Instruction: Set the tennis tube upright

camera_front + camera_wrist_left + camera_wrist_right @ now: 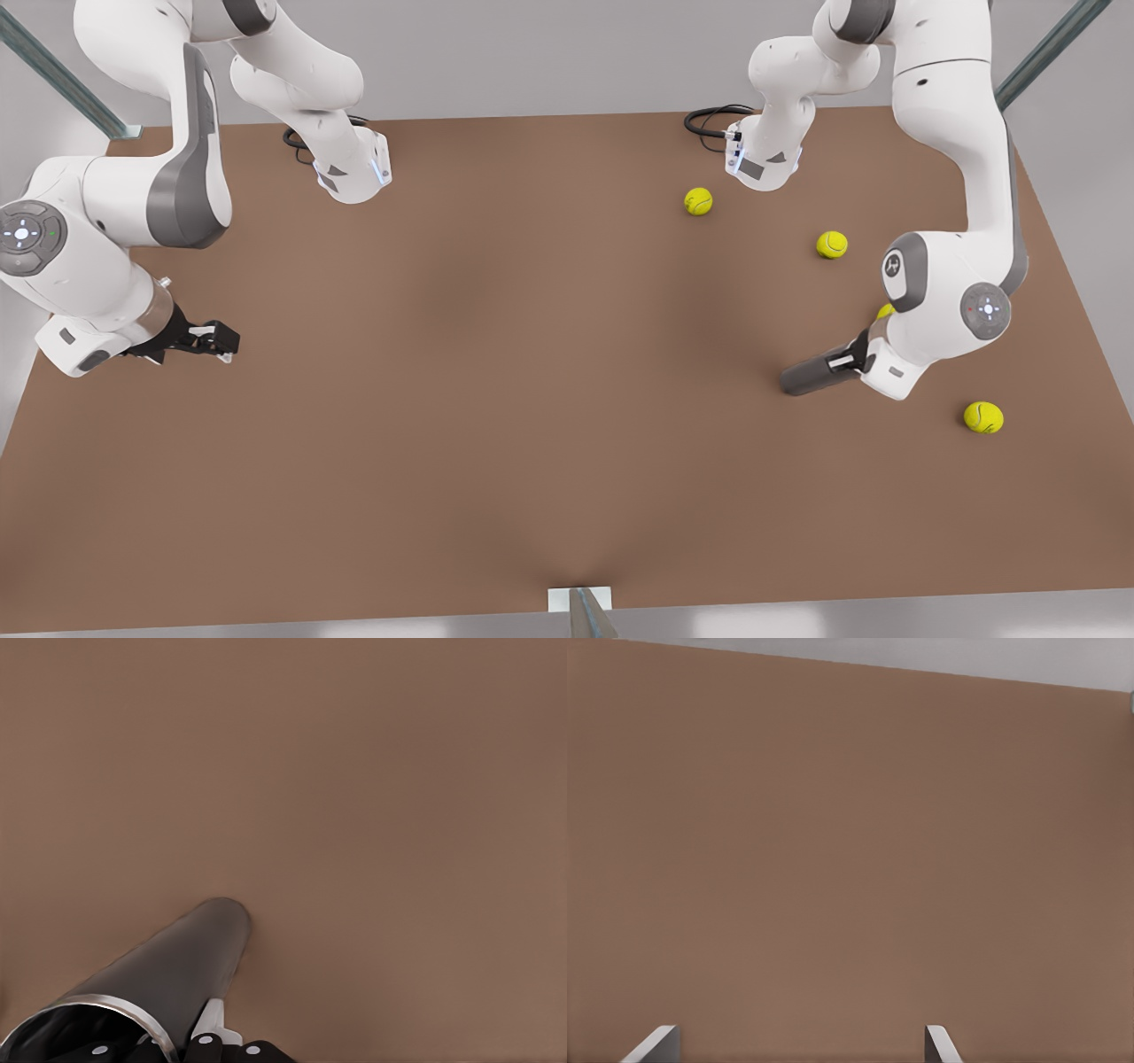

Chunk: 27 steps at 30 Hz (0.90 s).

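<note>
While the broad brown tabletop [496, 372] stretches between the two white arms, the work sits at the front view's right. The left gripper [852, 358] has its fingers clamped across the open end of the slim grey metallic tennis tube [811, 375]. The tube slants down from that grip, its closed far end low over the table or resting on it; I cannot tell which. In the left wrist view the tube [173, 970] runs away from the camera, its bright rim and dark hollow nearest the black fingers [205, 1047].

The right gripper [213, 339] waits at the front view's left, well apart, its two fingertips [656, 1043] spread with nothing between them.

Four small yellow-green tennis balls [698, 201] lie scattered around the left arm.

I judge the tube light, stiff and smooth-walled, so it may slip or pivot in a pinch at one end. Holding the rim gives leverage to swing it vertical, though a thin hollow wall could dent under hard squeezing.
</note>
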Tool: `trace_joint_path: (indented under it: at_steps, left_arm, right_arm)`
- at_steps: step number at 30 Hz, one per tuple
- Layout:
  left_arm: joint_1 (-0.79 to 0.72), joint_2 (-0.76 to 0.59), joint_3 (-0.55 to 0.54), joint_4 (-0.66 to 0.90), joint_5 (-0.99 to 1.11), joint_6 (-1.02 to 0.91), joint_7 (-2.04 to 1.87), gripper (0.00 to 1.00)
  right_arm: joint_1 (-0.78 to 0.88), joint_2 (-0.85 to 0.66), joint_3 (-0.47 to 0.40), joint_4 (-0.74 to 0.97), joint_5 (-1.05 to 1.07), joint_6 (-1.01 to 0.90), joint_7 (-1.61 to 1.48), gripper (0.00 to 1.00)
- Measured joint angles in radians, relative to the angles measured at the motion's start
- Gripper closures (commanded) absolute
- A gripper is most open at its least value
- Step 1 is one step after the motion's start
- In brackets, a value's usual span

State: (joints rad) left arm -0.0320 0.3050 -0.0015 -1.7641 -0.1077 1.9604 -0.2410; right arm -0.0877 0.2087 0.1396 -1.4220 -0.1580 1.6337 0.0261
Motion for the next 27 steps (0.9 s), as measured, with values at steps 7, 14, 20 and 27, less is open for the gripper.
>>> trace_joint_path:
  at_steps: [7,14,20,27]
  left_arm:
    - [-0.002,-0.001,0.000,0.001,0.005,-0.003,0.003,0.00]
    - [-0.002,-0.009,-0.002,0.001,0.016,-0.011,-0.017,0.00]
    - [-0.001,-0.029,-0.009,0.002,0.019,-0.015,-0.018,0.00]
    - [-0.002,-0.030,-0.009,0.042,0.020,-0.050,-0.017,0.00]
  right_arm:
    - [0.001,0.000,0.000,0.000,-0.001,0.000,0.000,0.00]
    - [0.002,0.000,0.000,0.000,-0.002,0.000,0.000,0.00]
    - [0.002,0.000,0.000,0.000,-0.002,0.000,0.000,0.00]
    - [-0.007,0.000,0.000,0.000,0.008,0.000,-0.001,0.00]
